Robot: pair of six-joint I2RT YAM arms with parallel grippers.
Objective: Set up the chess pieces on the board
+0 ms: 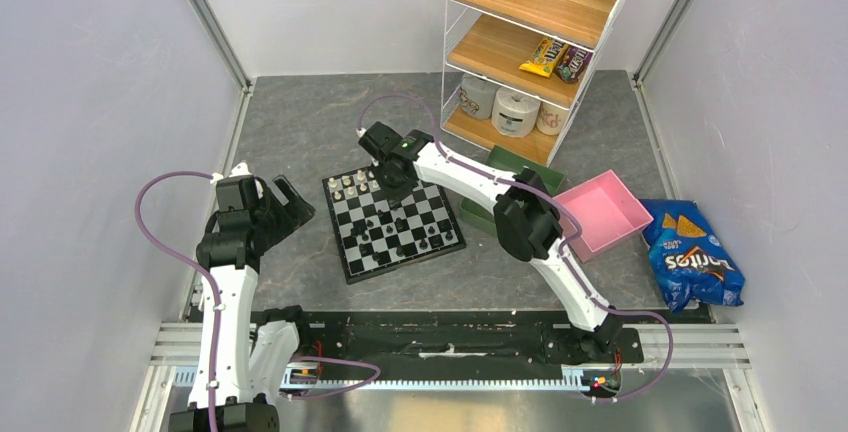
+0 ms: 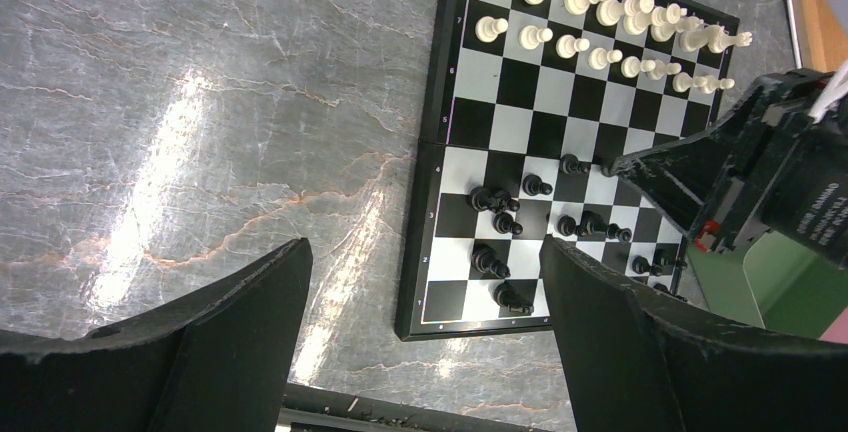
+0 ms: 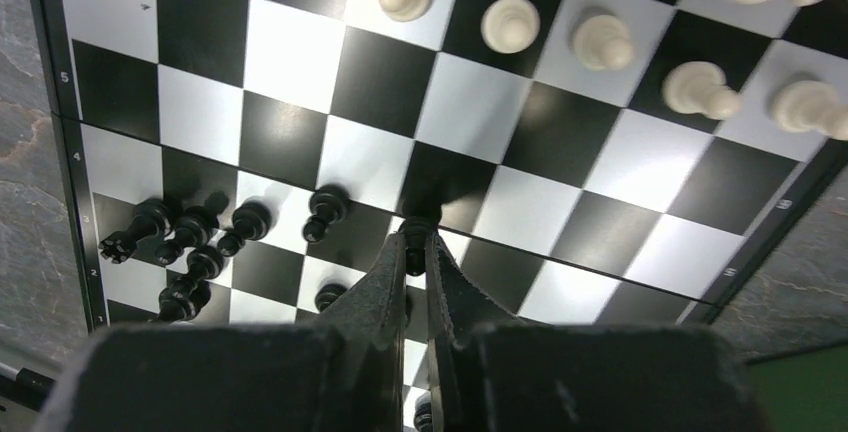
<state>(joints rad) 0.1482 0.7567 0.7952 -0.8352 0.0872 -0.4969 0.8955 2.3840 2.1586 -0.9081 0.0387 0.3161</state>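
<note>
The board [image 1: 400, 264] lies mid-table, turned a little askew. Cream-white chess pieces [image 1: 352, 184] stand in two rows along its far left edge, and black pieces [image 1: 400, 237] are scattered over the near half, all standing upright. My right gripper [image 1: 390, 192] reaches over the board's middle. In the right wrist view it [image 3: 416, 242] is shut on a small black piece [image 3: 416, 224] held at the fingertips just above the board [image 3: 290, 47]. My left gripper [image 2: 425, 245] hangs open left of the board [image 2: 520, 82], holding nothing.
A green tray [image 1: 520, 164] and a pink tray [image 1: 603, 210] sit right of the board under the right arm. A blue chips bag [image 1: 692, 257] lies at the far right. A wire shelf rack [image 1: 530, 32] with snacks and paper rolls stands at the back.
</note>
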